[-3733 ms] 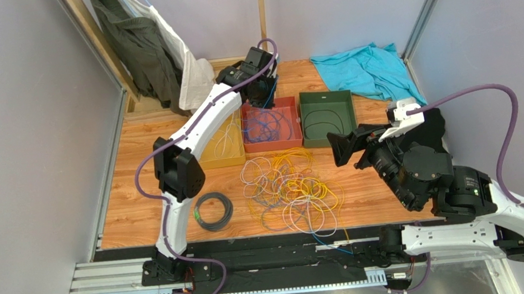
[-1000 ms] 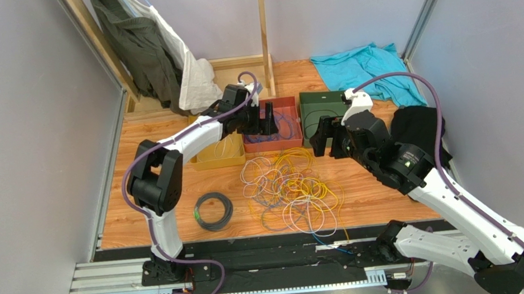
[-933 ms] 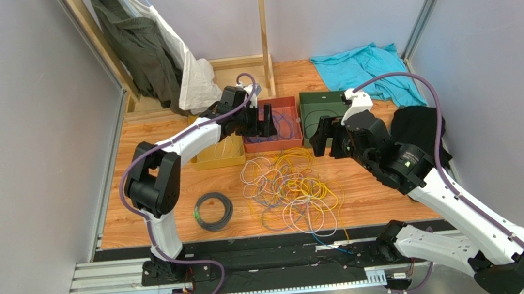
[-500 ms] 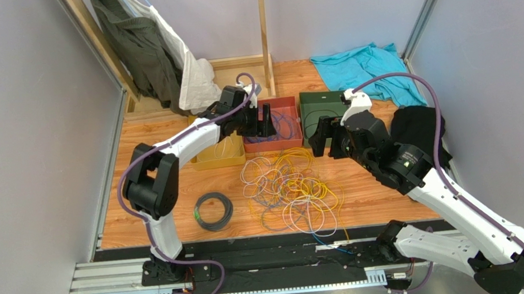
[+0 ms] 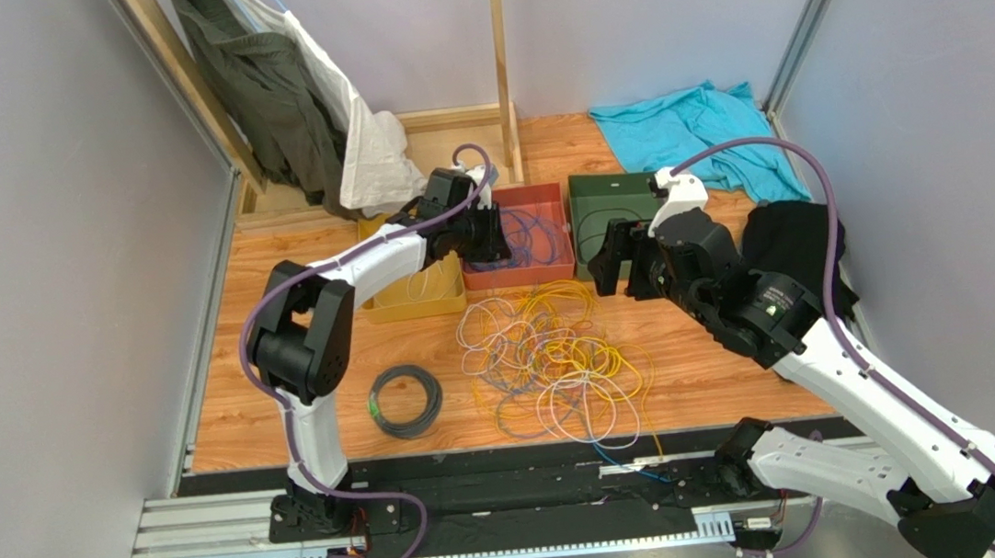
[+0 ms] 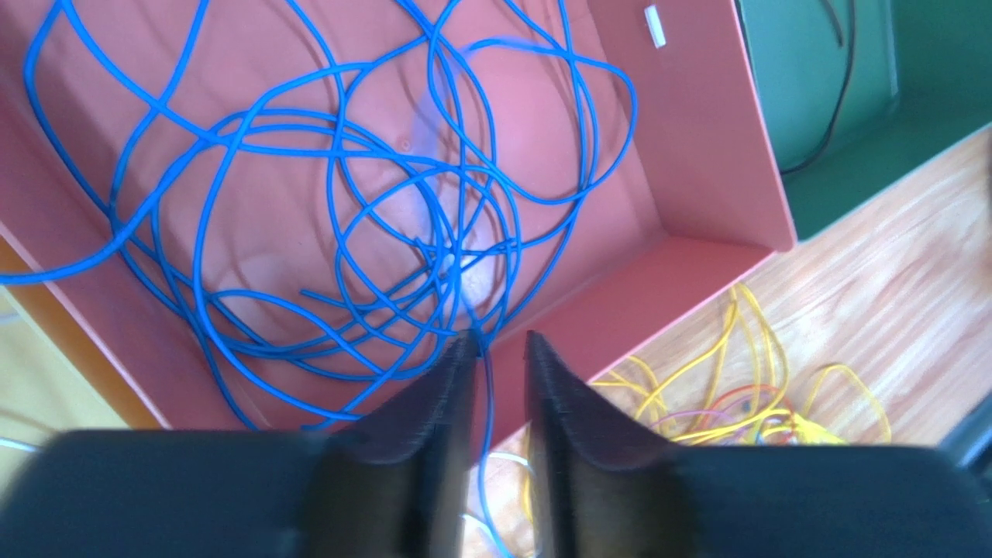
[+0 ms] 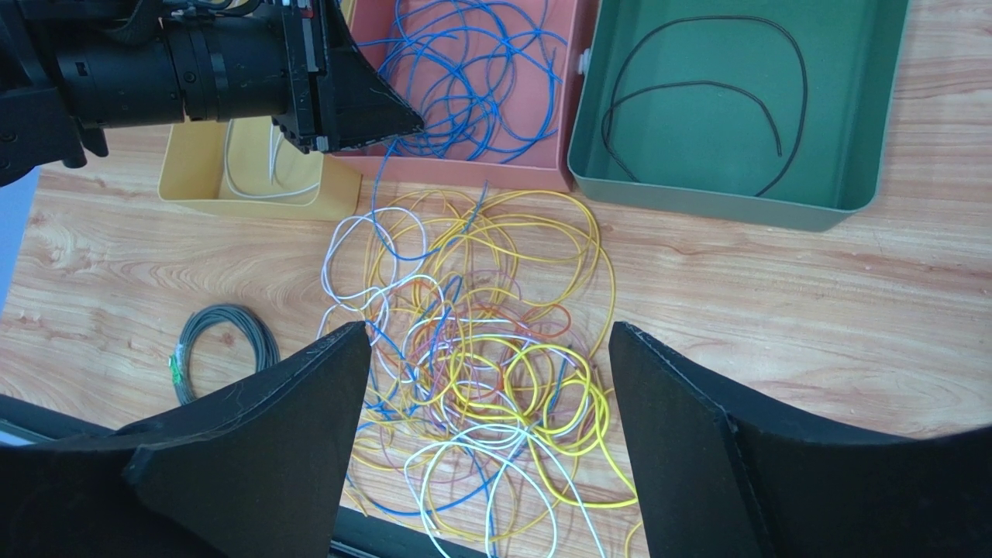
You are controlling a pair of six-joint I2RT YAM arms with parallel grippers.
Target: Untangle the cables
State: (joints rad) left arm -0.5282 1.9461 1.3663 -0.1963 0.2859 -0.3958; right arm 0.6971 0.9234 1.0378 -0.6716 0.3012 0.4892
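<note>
Straddling blue cable point(image 6: 484, 378), left gripper point(image 6: 498, 344) jaws narrow, grip unclear; right gripper point(image 7: 489, 337) wide, empty. Pulling could tighten pile point(image 7: 530, 384) knots

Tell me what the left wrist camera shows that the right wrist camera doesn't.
Only the left wrist: the narrow gap in the left gripper, with one blue strand running through it; whether it is pinched is unclear.
Only the right wrist: the whole tangled pile on the table, the black coil, the yellow tray, and the right gripper wide open.
Both: the blue cables in the red tray, the green tray with its black cable, and some yellow loops.
</note>
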